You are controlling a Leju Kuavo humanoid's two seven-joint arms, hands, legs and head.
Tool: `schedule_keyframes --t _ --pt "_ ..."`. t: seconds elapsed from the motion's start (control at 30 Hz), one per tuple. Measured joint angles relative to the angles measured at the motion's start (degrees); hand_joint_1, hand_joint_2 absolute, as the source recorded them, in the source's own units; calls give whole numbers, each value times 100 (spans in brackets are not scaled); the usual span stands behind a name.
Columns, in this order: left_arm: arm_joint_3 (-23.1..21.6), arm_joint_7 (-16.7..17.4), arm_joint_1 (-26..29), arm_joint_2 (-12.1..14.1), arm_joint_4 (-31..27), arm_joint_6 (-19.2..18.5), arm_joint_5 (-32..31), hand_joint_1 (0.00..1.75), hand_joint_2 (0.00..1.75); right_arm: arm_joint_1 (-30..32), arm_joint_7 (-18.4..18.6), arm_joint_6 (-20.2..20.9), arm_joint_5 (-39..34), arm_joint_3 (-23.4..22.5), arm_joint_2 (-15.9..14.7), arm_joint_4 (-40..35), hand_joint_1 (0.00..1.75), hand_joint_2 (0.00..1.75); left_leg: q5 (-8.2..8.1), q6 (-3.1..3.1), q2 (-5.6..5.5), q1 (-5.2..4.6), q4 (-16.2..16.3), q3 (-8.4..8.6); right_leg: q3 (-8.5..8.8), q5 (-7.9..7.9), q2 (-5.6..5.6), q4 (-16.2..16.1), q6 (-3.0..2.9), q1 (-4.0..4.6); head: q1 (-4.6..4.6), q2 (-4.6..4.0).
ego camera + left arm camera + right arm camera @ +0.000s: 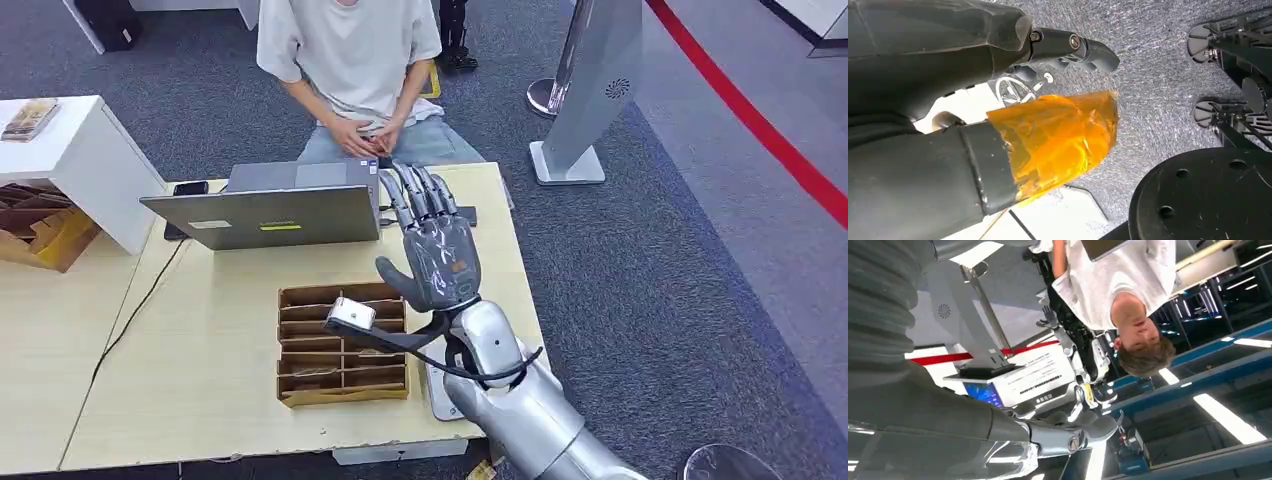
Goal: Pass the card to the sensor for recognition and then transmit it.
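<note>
My right hand (435, 245) is raised above the light wooden table (200, 400), fingers straight and apart, pointing toward the seated person (350, 60). Nothing lies in its palm. In the right wrist view its fingers (1073, 435) stretch out in front of that person, with nothing between them. A brown cardboard rack (340, 345) with several slots lies on the table just left of the right wrist. A small dark device (467, 214) sits on the table beside the fingertips. My left hand (1048, 100) hangs over grey carpet, its thumb (1058, 135) wrapped in orange tape, its fingers (1073, 47) apart from it and holding nothing.
An open grey laptop (265, 210) stands at the table's far side, with a black cable (130, 310) running across the tabletop. A white side table (70, 150) and a cardboard box (40, 230) are on the left. A grey kiosk stand (590, 90) rises at the right.
</note>
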Motion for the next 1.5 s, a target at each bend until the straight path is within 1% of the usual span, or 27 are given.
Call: schedule_keyframes --t 0.17,0.23,0.4,0.57,0.83,1.03,1.3,1.4,1.5 --pt "7 -2 6 -24 7 20 52 0 0 150 -254 7 -426 37 0 -208 0 175 0 0 0 0 0 0 0 0 0 0 0 0 -2 0" --pt "11 -2 14 -33 7 24 101 0 0 252 -448 61 -831 48 -2 -365 0 175 -1 0 -1 0 0 -1 0 -1 0 0 0 0 0 0" --pt "37 -24 54 -72 7 46 240 0 0 560 -983 374 -1994 98 -2 -826 0 175 -1 0 0 0 0 -1 -2 -2 0 0 0 0 0 0" --pt "55 -33 82 -111 7 68 354 0 0 867 -1278 522 -2493 172 -28 -1226 0 175 -1 0 0 0 -1 -1 -2 -2 0 0 0 0 0 0" --pt "57 -33 85 -164 9 85 455 0 0 1203 -1471 636 -2771 332 -96 -1565 0 175 -1 0 0 0 -1 -1 -2 -2 0 0 0 0 0 0" --pt "57 -37 96 -190 9 85 490 0 0 1473 -1475 651 -2767 470 -101 -1814 0 175 -4 -4 1 1 -1 -1 -3 -3 0 0 0 0 -2 0" --pt "57 -37 99 -190 9 85 507 0 0 1503 -1477 660 -2767 489 -107 -1851 0 175 -5 -4 1 1 -1 -1 -3 -3 0 -1 -1 0 -2 0" --pt "57 -37 108 -190 9 66 603 0 0 1638 -1661 793 -2963 614 -190 -1661 0 175 -5 -5 0 1 -1 -1 -2 -3 0 -1 -1 0 0 0" --pt "57 -37 109 -190 9 63 643 0 0 1675 -1700 813 -3016 656 -219 -1554 0 175 -5 -5 1 1 -1 -1 -2 -3 0 -1 -1 0 0 0"
